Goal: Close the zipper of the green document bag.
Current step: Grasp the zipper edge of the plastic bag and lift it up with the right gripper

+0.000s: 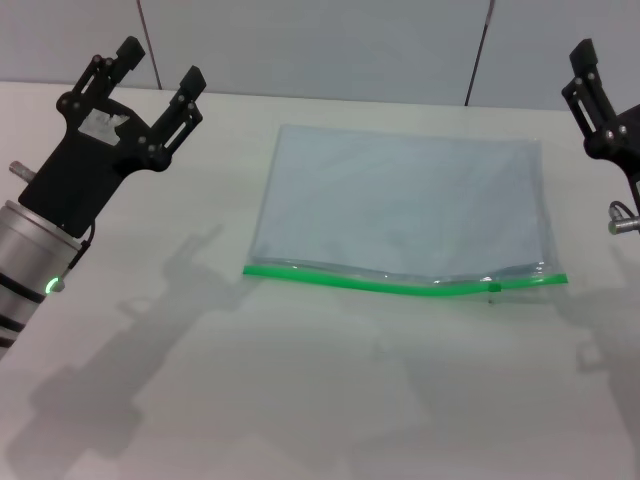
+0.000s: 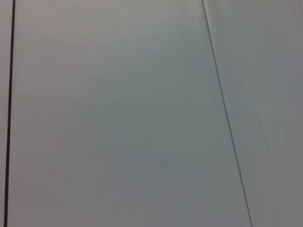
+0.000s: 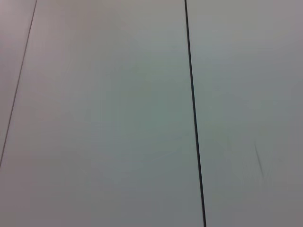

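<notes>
Zipper (image 1: 400,284) near edge | bag (image 1: 400,200) flat | left gripper (image 1: 160,72) spread

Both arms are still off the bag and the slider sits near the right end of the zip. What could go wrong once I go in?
1. The green document bag lies loose and flat on the table; pulling the slider may drag the whole pouch unless one gripper pins it.
2. The slider is tiny, so the right gripper could miss it or pinch the zipper strip instead.
3. The zipper bows near the slider, which may jam travel toward the left gripper.
</notes>
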You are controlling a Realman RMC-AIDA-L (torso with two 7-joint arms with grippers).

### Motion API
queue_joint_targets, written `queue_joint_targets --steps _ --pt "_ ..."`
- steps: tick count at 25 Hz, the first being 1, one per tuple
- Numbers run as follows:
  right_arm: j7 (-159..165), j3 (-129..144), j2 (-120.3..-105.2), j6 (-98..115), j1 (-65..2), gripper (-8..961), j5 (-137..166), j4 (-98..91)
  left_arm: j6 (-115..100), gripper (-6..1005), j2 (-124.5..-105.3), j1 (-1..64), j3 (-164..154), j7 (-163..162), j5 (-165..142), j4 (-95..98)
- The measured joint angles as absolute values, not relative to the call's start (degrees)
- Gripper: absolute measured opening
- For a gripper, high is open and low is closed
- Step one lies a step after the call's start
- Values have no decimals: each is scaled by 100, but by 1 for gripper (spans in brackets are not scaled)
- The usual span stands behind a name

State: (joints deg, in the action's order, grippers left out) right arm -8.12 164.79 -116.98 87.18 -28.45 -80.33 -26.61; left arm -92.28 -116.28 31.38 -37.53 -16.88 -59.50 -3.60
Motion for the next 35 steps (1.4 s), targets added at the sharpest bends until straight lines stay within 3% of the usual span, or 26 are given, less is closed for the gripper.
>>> queue_joint_targets --steps 35 --pt "-1605 16480 -11699 8302 -3039 847 -7693 -2298 -9150 725 -11628 3206 -3753 -1688 -5950 -369"
